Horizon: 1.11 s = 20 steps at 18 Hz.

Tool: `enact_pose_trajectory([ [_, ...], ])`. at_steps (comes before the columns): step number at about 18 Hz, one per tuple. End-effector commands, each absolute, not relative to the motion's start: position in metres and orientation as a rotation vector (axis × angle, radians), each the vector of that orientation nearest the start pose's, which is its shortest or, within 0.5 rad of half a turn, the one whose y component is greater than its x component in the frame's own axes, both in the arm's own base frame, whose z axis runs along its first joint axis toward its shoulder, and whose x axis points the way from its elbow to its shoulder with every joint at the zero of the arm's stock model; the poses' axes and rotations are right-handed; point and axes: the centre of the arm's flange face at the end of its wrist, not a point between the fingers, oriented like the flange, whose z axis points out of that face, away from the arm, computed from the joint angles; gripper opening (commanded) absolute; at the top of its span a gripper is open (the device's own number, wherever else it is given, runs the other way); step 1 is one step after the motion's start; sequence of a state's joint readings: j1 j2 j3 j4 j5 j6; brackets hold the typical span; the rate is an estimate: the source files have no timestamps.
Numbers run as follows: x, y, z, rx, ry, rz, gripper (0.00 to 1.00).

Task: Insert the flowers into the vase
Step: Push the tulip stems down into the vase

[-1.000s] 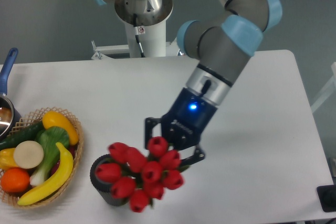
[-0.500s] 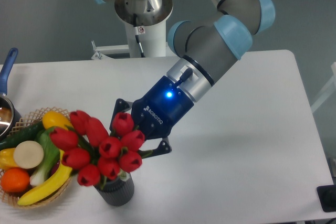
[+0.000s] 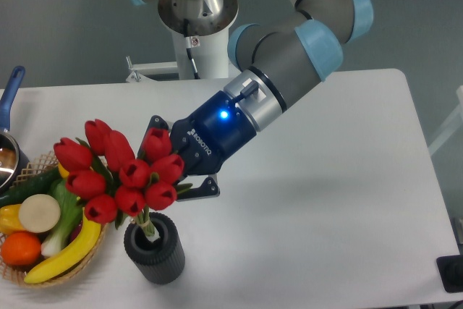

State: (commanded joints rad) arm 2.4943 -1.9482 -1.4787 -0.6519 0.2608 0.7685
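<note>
Silver-and-blue arm segments descend from the upper right of the fixed camera view, bend at a grey elbow with light-blue caps, and slope down to the left across the white bench (image 3: pixel 347 179). The wrist ends in a dark blue body with a lit blue indicator, carrying the black two-finger hand (image 3: pixel 176 169). The hand points down-left, tilted well off vertical, with its finger links spread on either side of the flower cluster. Buds and leaves cover the fingertips, so it cannot be told whether the fingers are pressed on the stems or clear of them.

The bunch of red tulip buds with green stems and leaves (image 3: pixel 119 171) lies directly in front of the hand, touching or overlapping its fingers on the right side. The stems run down from the cluster towards the round mouth of the small dark grey ribbed cylindrical vase (image 3: pixel 154 248), which stands upright on the bench just below the hand.

A woven wicker basket (image 3: pixel 108 179) of yellow, green and orange produce sits immediately left of the vase, partly behind the buds.
</note>
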Motion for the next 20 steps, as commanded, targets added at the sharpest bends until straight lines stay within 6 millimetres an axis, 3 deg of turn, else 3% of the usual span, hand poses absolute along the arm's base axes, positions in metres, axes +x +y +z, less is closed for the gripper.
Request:
enact_pose_trajectory([
  [10,-0.362,0.565,0.471,-1.784,0.311,-0.467,0.12],
  [14,-0.366,0.571,0.45,-1.792,0.317,-0.477,0.14],
  [20,-0.354,0.565,0.408,-1.8,0.349,-0.485,0.15],
])
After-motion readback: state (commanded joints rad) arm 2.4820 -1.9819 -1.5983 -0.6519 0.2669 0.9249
